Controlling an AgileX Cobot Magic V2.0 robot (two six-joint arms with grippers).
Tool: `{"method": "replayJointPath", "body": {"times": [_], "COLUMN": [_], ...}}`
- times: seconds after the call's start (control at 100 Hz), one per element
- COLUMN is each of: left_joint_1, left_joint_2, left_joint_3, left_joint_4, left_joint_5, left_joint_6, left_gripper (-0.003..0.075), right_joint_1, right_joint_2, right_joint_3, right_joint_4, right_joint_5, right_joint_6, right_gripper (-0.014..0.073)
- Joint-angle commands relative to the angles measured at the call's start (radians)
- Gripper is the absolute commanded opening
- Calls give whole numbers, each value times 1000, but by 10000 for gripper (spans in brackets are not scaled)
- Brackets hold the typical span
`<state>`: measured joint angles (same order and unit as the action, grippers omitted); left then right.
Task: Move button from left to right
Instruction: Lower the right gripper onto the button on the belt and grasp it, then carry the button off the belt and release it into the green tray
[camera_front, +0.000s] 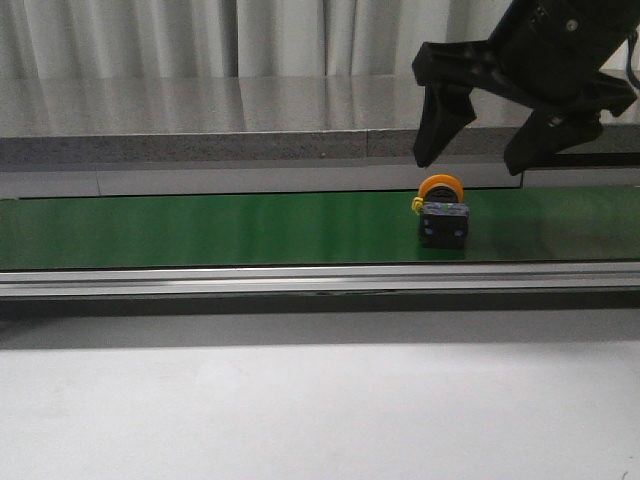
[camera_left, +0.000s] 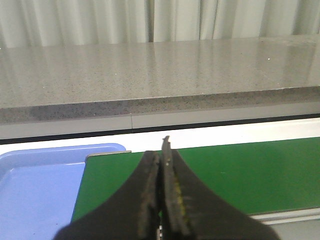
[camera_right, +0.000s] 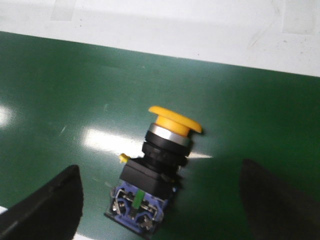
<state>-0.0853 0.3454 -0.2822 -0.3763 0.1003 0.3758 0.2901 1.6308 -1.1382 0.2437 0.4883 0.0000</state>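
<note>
The button (camera_front: 442, 210) lies on its side on the green belt (camera_front: 200, 228), right of centre, its yellow-orange cap pointing away and its black body with a blue terminal base toward me. In the right wrist view the button (camera_right: 155, 170) rests between the two spread fingers, touching neither. My right gripper (camera_front: 480, 155) hangs open just above it. My left gripper (camera_left: 161, 170) is shut with nothing in it, over the belt's left end; it is out of the front view.
A blue tray (camera_left: 35, 190) sits at the belt's left end. A grey stone counter (camera_front: 200, 120) with curtains behind runs along the far side. A metal rail (camera_front: 300, 278) edges the belt's near side, with a white table (camera_front: 300, 400) in front.
</note>
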Motion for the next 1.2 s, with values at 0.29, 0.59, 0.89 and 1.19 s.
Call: {"method": "replayJointPath", "body": {"times": [0.29, 0.59, 0.89, 1.19], "left_joint_1": [-11, -11, -11, -11], "left_joint_2": [5, 5, 5, 5], "left_joint_3": [-28, -28, -28, -28], "left_joint_4": [-10, -10, -10, -10], "left_joint_5": [-80, -80, -80, -80], "left_joint_6": [-2, -2, -2, -2], "left_gripper": [-19, -19, -19, -19], "right_joint_1": [1, 0, -63, -304], "right_joint_2": [78, 80, -5, -77], "right_joint_3": [-42, -56, -175, -221], "right_joint_4": [-53, -53, -169, -296], "right_joint_5": [-29, 59, 191, 230], "right_joint_6": [-12, -12, -12, -12], "right_gripper": [539, 97, 99, 99]}}
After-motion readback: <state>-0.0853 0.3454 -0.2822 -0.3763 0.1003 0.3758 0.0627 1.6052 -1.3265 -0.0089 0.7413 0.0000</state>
